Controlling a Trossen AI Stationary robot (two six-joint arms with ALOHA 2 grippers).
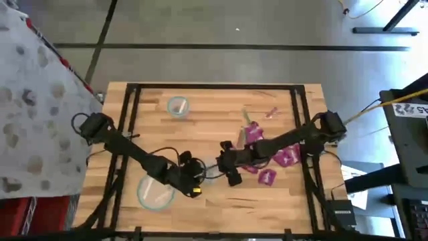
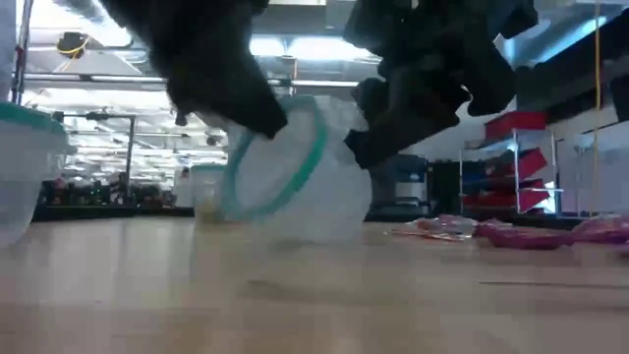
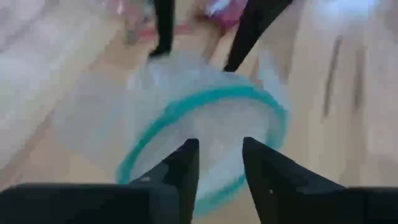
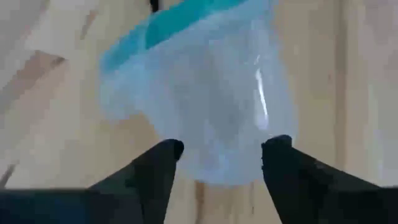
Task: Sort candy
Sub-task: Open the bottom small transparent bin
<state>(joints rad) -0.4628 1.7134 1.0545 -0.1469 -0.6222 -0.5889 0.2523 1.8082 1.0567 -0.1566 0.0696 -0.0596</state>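
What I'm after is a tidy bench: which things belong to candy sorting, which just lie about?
Job: magenta candy packets; thin candy pieces; tilted bowl between left gripper and right gripper; second bowl; third bowl.
Lying about: patterned cloth beside the table; yellow cable.

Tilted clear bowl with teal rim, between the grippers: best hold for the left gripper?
Pinch the teal rim of the tilted clear plastic bowl, coming from its mouth side and straddling the thin wall. The mouth faces the left gripper; the rounded base faces the right gripper and looks likelier to slip.
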